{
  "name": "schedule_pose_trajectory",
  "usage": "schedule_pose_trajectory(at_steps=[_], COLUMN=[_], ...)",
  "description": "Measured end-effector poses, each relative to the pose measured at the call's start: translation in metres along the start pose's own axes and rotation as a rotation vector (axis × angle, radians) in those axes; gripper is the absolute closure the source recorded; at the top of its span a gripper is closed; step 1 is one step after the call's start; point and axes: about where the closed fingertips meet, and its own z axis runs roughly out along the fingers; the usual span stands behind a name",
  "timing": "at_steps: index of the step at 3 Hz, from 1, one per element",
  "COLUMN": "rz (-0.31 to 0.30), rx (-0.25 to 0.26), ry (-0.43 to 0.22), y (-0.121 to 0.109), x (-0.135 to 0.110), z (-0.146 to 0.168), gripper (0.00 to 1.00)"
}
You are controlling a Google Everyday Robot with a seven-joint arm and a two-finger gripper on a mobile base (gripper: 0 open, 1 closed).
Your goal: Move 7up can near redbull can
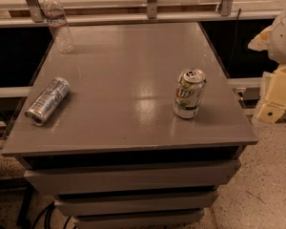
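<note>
The 7up can (189, 93) stands upright on the grey table top (128, 70), near its right front part. The redbull can (48, 101) lies on its side near the table's left front edge, its top end pointing toward the front left. The two cans are far apart, about half the table's width. My gripper (275, 99) shows as cream-coloured parts at the right edge of the view, beyond the table's right side and well right of the 7up can. It holds nothing that I can see.
A clear plastic water bottle (57, 22) stands upright at the table's back left corner. A rail with metal posts (152, 1) runs behind the table. Drawers (133, 175) sit below the top. Speckled floor (267, 185) lies to the right.
</note>
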Motion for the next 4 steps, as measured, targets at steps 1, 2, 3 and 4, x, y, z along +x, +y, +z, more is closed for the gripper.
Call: schedule_pose_trajectory(at_steps=[1, 2, 3, 4], rz=[0.0, -0.006, -0.065, -0.166], rx=[0.0, -0.002, -0.019, -0.05], ry=[0.0, -0.028, -0.098, -0.159], y=[0.0, -0.003, -0.007, -0.009], x=[0.0, 0.0, -0.009, -0.024], z=[0.0, -0.001, 0.007, 0.019], gripper=[0.0, 0.0, 0.0, 0.0])
